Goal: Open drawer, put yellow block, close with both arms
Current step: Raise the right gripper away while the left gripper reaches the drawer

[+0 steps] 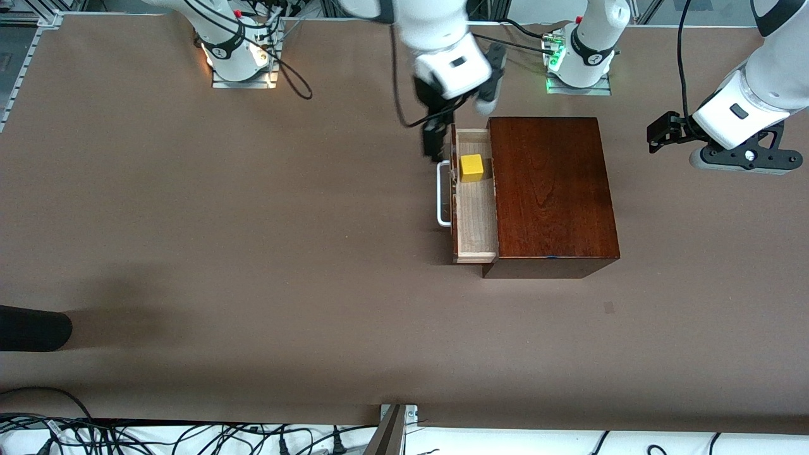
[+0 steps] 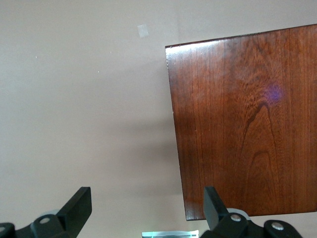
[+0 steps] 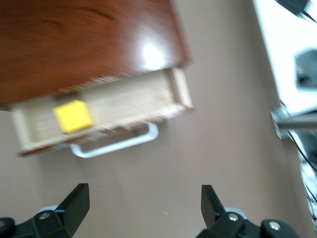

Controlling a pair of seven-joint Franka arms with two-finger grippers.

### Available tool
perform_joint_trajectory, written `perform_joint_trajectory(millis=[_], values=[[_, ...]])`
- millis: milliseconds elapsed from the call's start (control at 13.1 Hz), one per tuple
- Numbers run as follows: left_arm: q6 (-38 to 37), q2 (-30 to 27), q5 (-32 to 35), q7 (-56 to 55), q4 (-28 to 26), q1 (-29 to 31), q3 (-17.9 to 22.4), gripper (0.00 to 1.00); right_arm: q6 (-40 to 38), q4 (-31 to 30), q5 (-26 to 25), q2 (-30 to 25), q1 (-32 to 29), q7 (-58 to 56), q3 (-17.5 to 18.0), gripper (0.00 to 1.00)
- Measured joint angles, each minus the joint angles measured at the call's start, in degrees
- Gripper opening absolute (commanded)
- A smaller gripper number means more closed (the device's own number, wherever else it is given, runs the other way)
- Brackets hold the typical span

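The dark mahogany box (image 1: 551,189) stands mid-table with its drawer (image 1: 475,218) pulled out toward the right arm's end, its white handle (image 1: 442,193) in front. The yellow block (image 1: 471,168) lies in the drawer, at the end farther from the front camera; it also shows in the right wrist view (image 3: 73,116). My right gripper (image 1: 433,140) is open and empty, up over the table just in front of the drawer's front, by the handle's farther end. My left gripper (image 1: 657,134) is open and empty, over the table beside the box toward the left arm's end; the box top shows in its wrist view (image 2: 247,119).
The brown table surface (image 1: 253,253) stretches around the box. A dark rounded object (image 1: 31,328) lies at the table's edge at the right arm's end, near the front camera. Cables (image 1: 189,436) run along the near edge. The arm bases (image 1: 240,57) stand at the far edge.
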Motion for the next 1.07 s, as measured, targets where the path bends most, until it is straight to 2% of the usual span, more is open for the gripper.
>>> perform_joint_trajectory(millis=[228,457,685,837,913,1065], values=[[0.0,0.0,0.0,0.0,1.0,-0.2,-1.2,1.00,0.0,-0.1,0.2,-0.2,-8.9,-0.1,-0.3,1.00],[-0.2,0.1,0.0,0.0,1.2,-0.2,-1.5,1.00,-1.1,0.0,3.1,-1.8,-17.7,0.1,-0.4,1.00],[-1.2,0.6,-0.1,0.0,1.7,-0.4,-2.1,1.00,-6.6,0.0,10.8,-4.7,-26.2,2.6,-0.7,1.00],[-4.4,1.3,-1.8,0.3,2.1,-1.0,-3.2,1.00,-9.9,-1.1,14.4,-7.9,-31.7,3.1,-1.3,1.00],[-6.4,1.8,-2.9,0.6,2.1,-2.1,-4.0,1.00,-10.9,-3.4,15.5,-10.5,-33.1,3.3,-2.8,1.00],[-8.4,3.9,-3.3,0.7,2.1,-6.9,-7.1,1.00,-11.4,-11.9,18.6,-17.6,-33.4,4.0,-8.1,1.00]])
